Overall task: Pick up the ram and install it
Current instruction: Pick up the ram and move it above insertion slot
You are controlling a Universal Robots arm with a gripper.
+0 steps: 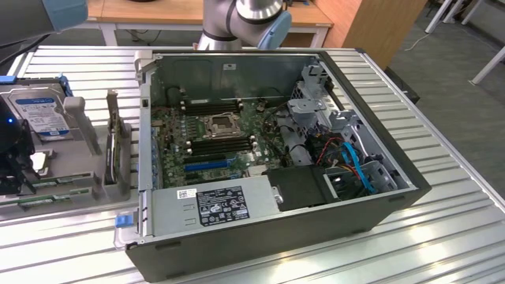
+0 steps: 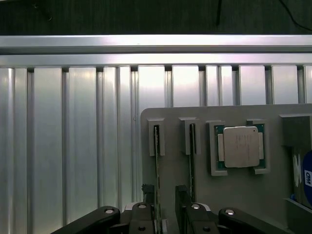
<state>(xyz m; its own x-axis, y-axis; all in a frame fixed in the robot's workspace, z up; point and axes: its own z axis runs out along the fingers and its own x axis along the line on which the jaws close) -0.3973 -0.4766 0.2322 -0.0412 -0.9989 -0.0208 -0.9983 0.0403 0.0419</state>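
The ram (image 2: 157,156) is seen edge-on in the slot nearest the grey holder's (image 2: 243,187) corner, straddled by the parted gripper (image 2: 165,191) (fingers (image 2: 181,195) partly cut off by the frame).

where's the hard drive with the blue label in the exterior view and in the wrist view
Exterior view: the hard drive sits in the grey holder at the exterior view's left, outside the computer case.
Wrist view: the hard drive is cut by the picture's edge, beside the processor chip, on the side away from the ram sticks.
Shared landmark: the grey holder under the drive.
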